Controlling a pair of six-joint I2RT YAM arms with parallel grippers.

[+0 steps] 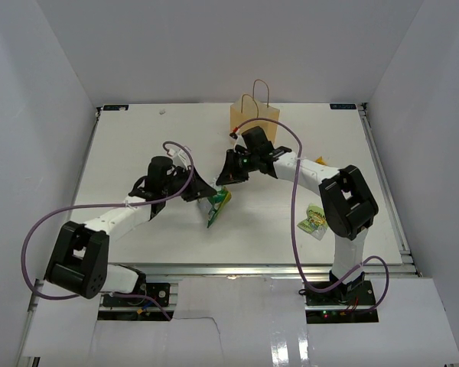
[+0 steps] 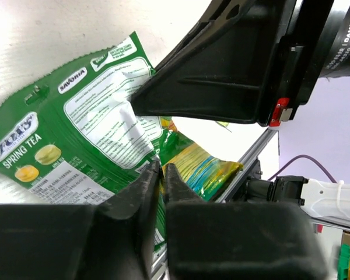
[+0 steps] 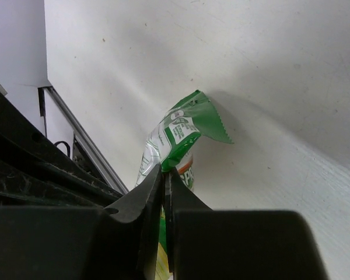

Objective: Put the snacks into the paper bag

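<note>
The tan paper bag (image 1: 254, 116) stands upright at the back of the table, handles up. One snack is held up above mid-table (image 1: 217, 206): a green and yellow packet (image 2: 205, 167). My left gripper (image 1: 202, 193) is shut, its tips (image 2: 162, 170) pinching part of the packet. My right gripper (image 1: 229, 178) comes from the other side and is shut (image 3: 164, 173) on the folded top of the same packet (image 3: 181, 133). The two grippers almost touch. Another snack (image 1: 315, 222) lies by the right arm.
A small yellow-orange scrap (image 1: 319, 160) lies right of the right forearm. The right gripper's black body (image 2: 233, 70) hangs just over the left gripper's view. White walls enclose the table on three sides; a metal rail (image 1: 275, 267) runs along the near edge.
</note>
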